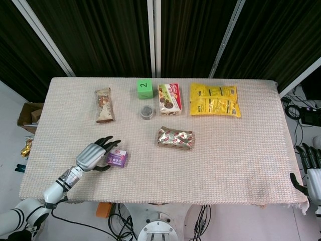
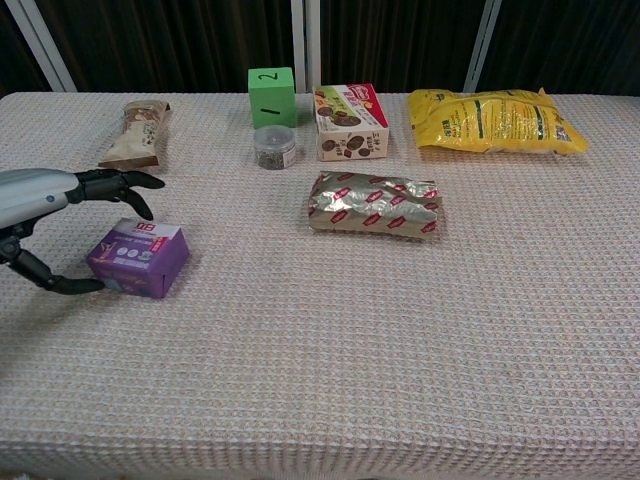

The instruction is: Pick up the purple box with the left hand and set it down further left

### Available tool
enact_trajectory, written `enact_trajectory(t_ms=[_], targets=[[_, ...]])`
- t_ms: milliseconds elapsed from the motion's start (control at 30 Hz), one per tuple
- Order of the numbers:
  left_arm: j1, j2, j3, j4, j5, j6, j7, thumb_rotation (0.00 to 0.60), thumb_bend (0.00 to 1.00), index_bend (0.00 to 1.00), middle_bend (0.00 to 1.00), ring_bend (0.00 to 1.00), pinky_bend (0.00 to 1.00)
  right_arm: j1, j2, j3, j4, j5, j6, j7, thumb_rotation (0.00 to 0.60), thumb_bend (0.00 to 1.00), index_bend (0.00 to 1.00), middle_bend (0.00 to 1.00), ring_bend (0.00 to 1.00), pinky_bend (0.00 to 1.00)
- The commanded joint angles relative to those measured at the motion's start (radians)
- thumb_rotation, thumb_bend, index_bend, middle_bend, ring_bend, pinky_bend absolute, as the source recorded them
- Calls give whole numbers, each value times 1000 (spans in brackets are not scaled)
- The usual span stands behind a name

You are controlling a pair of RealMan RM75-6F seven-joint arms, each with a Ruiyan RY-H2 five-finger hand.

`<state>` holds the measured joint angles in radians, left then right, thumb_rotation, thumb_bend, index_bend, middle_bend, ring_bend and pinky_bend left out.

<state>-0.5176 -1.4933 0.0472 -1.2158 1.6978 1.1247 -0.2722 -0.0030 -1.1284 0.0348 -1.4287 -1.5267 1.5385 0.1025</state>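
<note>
Head view looks steeply down from high up, taking in the whole table (image 1: 241, 150); chest view sits low and close, facing across that same table (image 2: 400, 350).

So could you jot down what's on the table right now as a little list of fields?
target: purple box, near the table's front left, resting on the cloth
left hand: left hand open beside the box, fingers spread over its far side, thumb low at its near left edge; box not lifted
right hand: right hand off the table's right edge, holding nothing
back row: snack bar, green cube, cookie box, yellow bag
middle: small round tin, foil pack
</note>
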Motion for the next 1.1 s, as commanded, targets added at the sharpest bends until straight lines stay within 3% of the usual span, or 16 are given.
enact_trajectory(t_ms=[33,300,500,600,800,933,1100], targets=[[-3,-2,3,1,-4,6,-17,600,282,37,282,47,163,1,0,0,0,1,-4,-2,600,278,0,0,0,0],[-9,-17,9,10,-12,20,-83,600,317,55,462,98,164,4,-6,-3,0,1,-15,-9,600,280,0,0,0,0],[-7,17,-8,-14,-15,69,-64,600,337,72,619,199,167,5,-3,0,4,10,-21,-5,600,279,0,0,0,0],[-2,73,-22,-63,-7,109,25,600,337,73,662,230,167,8,-2,2,1,7,-21,-4,600,280,0,0,0,0],[15,197,-42,-217,21,166,354,600,338,75,742,292,167,17,-9,0,6,8,-41,-3,600,280,0,0,0,0],[10,266,-41,-323,-27,94,480,600,338,75,774,322,167,19,-11,-1,7,4,-40,-4,600,280,0,0,0,0],[-15,295,-44,-360,-115,-24,508,600,338,84,776,326,167,15,-13,-3,16,7,-39,7,600,281,0,0,0,0]])
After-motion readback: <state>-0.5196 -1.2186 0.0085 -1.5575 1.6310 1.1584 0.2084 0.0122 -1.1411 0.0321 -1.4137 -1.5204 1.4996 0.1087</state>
